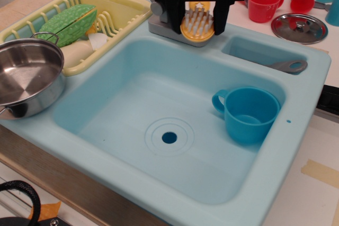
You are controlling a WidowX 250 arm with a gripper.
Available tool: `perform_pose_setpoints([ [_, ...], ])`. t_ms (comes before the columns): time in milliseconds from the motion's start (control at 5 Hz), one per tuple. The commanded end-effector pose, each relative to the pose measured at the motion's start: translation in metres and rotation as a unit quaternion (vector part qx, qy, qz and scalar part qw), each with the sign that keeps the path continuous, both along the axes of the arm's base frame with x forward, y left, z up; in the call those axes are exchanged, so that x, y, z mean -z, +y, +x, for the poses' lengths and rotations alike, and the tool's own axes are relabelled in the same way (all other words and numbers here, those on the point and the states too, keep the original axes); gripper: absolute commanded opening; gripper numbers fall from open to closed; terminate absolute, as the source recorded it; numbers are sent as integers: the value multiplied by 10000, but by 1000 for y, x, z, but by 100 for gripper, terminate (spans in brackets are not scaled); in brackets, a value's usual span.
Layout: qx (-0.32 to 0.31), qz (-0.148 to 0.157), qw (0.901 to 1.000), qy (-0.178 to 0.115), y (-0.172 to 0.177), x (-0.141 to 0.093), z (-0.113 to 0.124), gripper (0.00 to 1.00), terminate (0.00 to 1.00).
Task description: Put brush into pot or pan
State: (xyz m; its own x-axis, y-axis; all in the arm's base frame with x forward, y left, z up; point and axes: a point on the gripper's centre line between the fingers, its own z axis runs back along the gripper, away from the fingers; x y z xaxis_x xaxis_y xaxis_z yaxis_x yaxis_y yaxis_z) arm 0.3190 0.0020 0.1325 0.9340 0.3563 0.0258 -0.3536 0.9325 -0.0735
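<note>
The brush [197, 31], an orange-yellow disc with white bristles facing me, leans on the grey faucet base [160, 27] at the sink's back rim. My black gripper [198, 30] has come down from above, and its two fingers press against the disc's left and right edges. The brush still rests on the base. The steel pot [26, 75] stands empty at the far left on the sink's rim, well away from the gripper.
A blue cup [248, 112] stands in the light-blue sink [159, 194]. A yellow dish rack [119, 9] holds a green vegetable [69, 23]. A steel lid [299, 27] and red cups [263, 5] lie at the back right. A grey utensil [290, 66] lies in the side tray.
</note>
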Motion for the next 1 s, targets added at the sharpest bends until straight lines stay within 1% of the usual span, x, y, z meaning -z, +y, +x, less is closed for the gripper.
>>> perform_pose_setpoints([
  [0, -229, 1, 9997, -45, -13, -29, -29, 0, 0],
  [200, -815, -214, 9961, 277, -19, -37, -58, 0, 0],
  [400, -1392, -226, 9900, 42, -9, -43, -94, 0, 0],
  [600, -1894, -149, 9814, -274, 15, -49, -120, 0, 0],
  [800, -2077, -54, 9773, -409, 36, -58, -127, 0, 0],
])
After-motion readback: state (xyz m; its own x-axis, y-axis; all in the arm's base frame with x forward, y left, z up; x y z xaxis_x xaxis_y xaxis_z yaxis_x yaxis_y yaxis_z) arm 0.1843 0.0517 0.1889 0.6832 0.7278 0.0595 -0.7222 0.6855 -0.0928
